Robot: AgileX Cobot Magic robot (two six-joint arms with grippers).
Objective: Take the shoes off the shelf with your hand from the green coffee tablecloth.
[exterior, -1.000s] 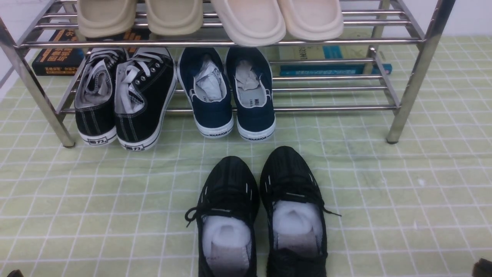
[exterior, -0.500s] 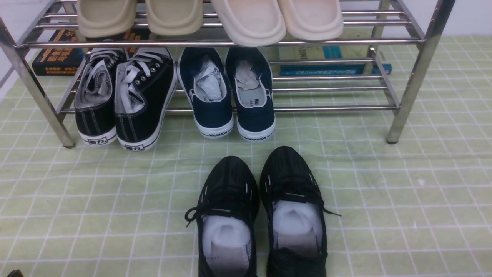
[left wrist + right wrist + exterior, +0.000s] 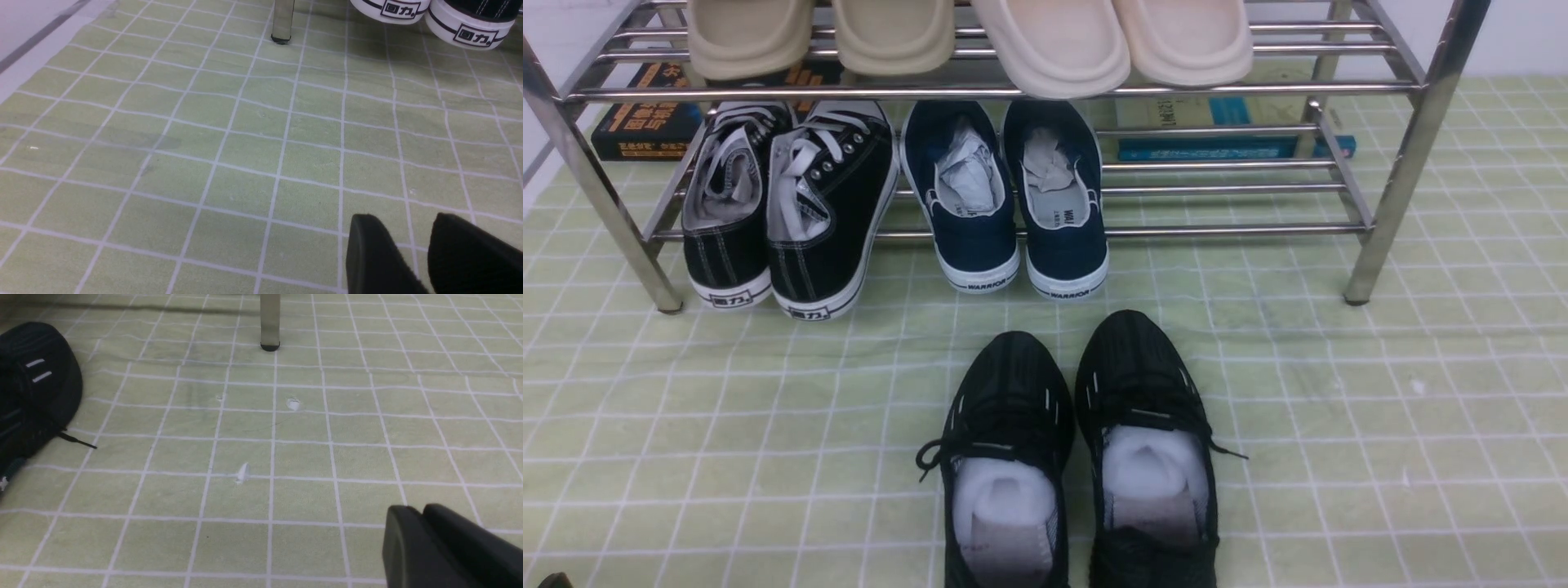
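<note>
Where the left wrist view looks down, the left gripper [image 3: 412, 245] shows two black fingers [image 3: 369, 253] with a clear strip of cloth visible between them, so the jaws stand apart; they hold nothing and hang over bare cloth. In the right wrist view the right gripper [image 3: 423, 522] shows two black fingers [image 3: 408, 547] pressed side by side with no gap, so the jaws are together, also empty and over bare cloth.

Beneath both lies the green coffee tablecloth [image 3: 1380, 425], pale green with a white square grid, slightly wrinkled, with a few small white specks near the right gripper.

The shoes [image 3: 1078, 449], a pair of all-black mesh sneakers with white paper stuffing, stand side by side on the cloth in front of the shelf, toes pointing toward it and clear of its bars. The toe of one shows in the right wrist view [image 3: 32, 388], well apart from the right gripper.

The shelf [image 3: 1421, 122], a chrome two-tier rack, stands on the cloth behind them. Its lower tier carries black canvas sneakers with white soles [image 3: 784, 204] on the left and navy WARRIOR slip-ons [image 3: 1013, 196] beside them; the right part of that tier is bare bars. Its upper tier carries beige slippers [image 3: 817, 33] and pinkish cream slippers [image 3: 1111, 41]. Books [image 3: 645, 114] lie on the cloth behind the shelf, and a white wall shows beyond.
</note>
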